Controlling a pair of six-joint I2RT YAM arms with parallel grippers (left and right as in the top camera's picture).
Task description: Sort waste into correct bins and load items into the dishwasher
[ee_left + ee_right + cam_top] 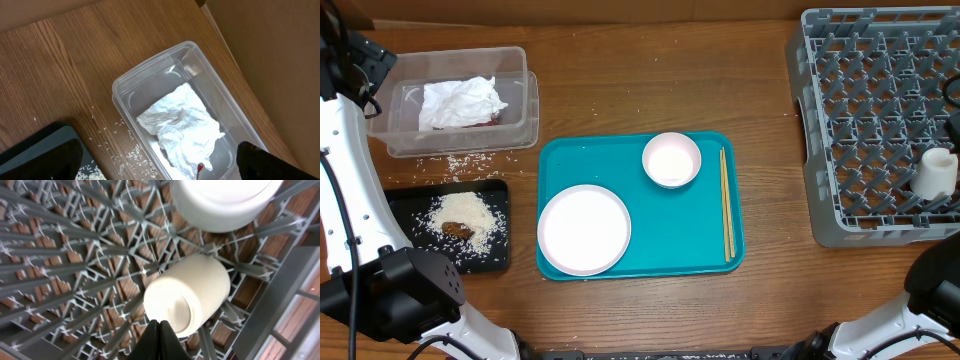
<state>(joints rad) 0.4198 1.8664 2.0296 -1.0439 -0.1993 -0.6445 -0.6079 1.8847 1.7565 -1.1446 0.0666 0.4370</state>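
- Left gripper (365, 55) hangs over the far-left corner of the table. Its wrist view shows a dark finger (265, 160) at each side of the frame, so the claw is spread open.
- Clear tub (525, 90) holds the crumpled paper napkin (460, 102), with a sliver of the red snack wrapper (199, 169) under it. Both look soft and nearly weightless.
- Black tray (400, 195), nearer the robot, carries a heap of rice (465, 212) and the brown food scrap (458, 231). Stray grains (450, 162) lie on the wood between tub and tray (too small to pinch singly, I'd judge).
- Teal serving tray (650, 215) bears what is not yet loaded:
  - The white plate (584, 229) lies flat at its near-left corner. It is probably stiff, slick and breakable, so take it by the rim.
  - The small white bowl (671, 159) stands upright towards the far side. A pinch over one wall, one finger inside, should hold it.
  - The wooden chopsticks (726, 205) lie side by side along the right edge. They are light, thin and likely to roll or split apart, so grip across both near the middle.
- Grey dish rack (860, 120) on the right already holds a white cup (187, 297) among the pegs and a second white bowl (225, 200) just beyond it.
- Right gripper (160, 337) hovers above that cup with fingers pressed together, holding nothing.
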